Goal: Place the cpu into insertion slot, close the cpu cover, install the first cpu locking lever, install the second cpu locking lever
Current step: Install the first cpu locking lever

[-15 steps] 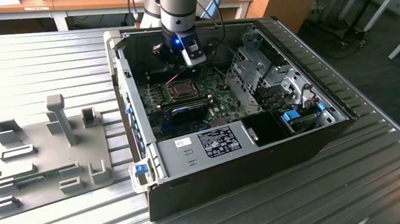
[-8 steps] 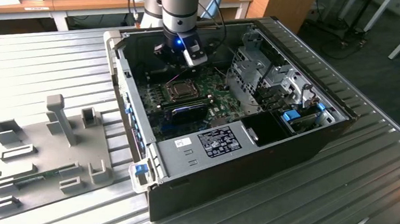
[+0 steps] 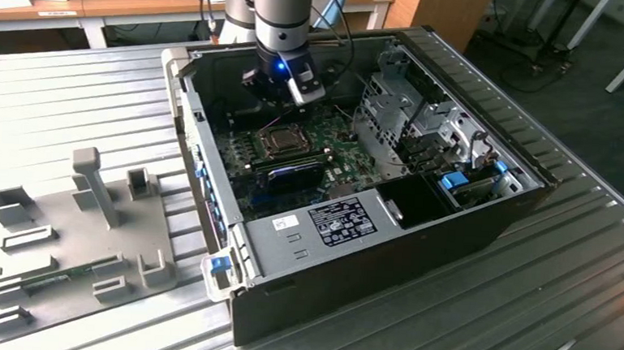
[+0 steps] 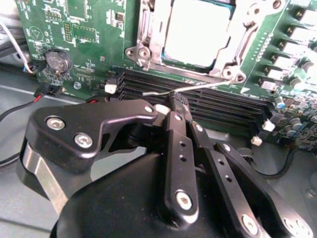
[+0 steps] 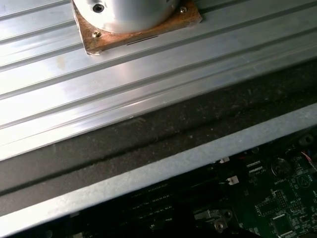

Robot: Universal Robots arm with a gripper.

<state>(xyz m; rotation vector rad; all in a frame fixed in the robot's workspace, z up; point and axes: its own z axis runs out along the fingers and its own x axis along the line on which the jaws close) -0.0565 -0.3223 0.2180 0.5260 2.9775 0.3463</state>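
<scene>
The computer case (image 3: 319, 249) lies open on the ribbed metal bench (image 3: 78, 104). The green board (image 4: 89, 29) sits flat on the floor of the case. The arm reaches down into the case near its far wall.

The cpu (image 4: 198, 32) is in the insertion slot (image 4: 140, 52), near the middle of the board. Its shiny flat top faces up. The cpu cover (image 4: 243, 34) looks to be lying down around it like a picture frame, so the top shows through the window.

A thin silver locking lever (image 4: 208, 85) sticks out from one corner of the slot. It crosses over the long black memory slots (image 4: 218, 106). It is not tucked down, and its bent end (image 4: 148, 92) hangs free.

In the second wrist view the gripper (image 4: 171, 104) has its two black fingers together at the tips. The tips are right at the lever, part way along it. It is not clear if the wire is pinched between them or just touching them.

The lever is likely light, hard and springy. It is smooth and round, so it could slip. The best place to hold it looks to be close to the bent end, where a small push turns it most easily. The cpu is small and easy to hurt, so pushing should go on the lever and not on the chip.
</scene>
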